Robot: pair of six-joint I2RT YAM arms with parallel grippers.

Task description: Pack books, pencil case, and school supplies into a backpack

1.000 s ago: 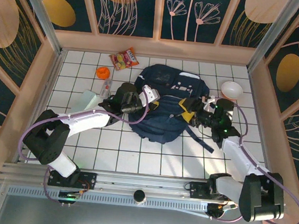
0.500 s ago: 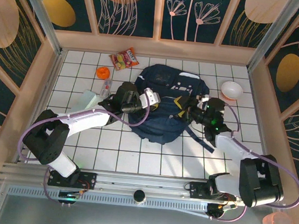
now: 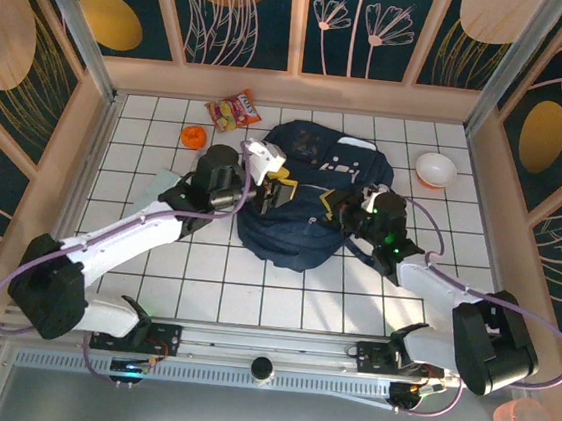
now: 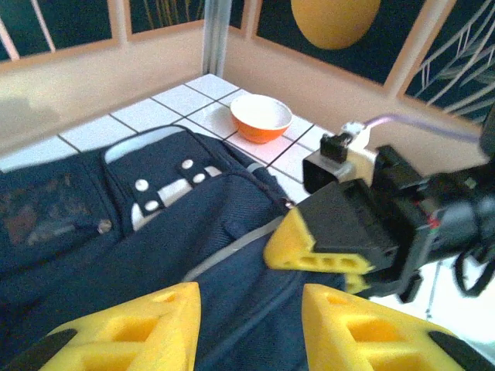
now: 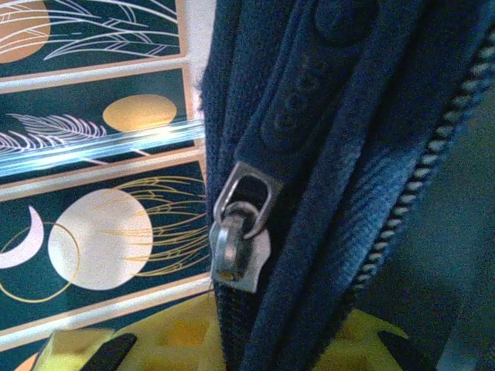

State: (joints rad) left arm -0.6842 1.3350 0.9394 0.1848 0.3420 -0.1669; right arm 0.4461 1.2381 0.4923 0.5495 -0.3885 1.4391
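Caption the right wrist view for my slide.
Right gripper pinching the navy backpack along its zippered edge, metal zipper pull hanging in close-up.

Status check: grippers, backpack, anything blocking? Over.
Left gripper open, empty, over backpack. Right gripper shut on backpack fabric by zipper pull. Bowl stands apart.

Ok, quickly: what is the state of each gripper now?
Left gripper: open, holding nothing.
Right gripper: closed on the zipper edge of the large navy-blue fabric backpack.
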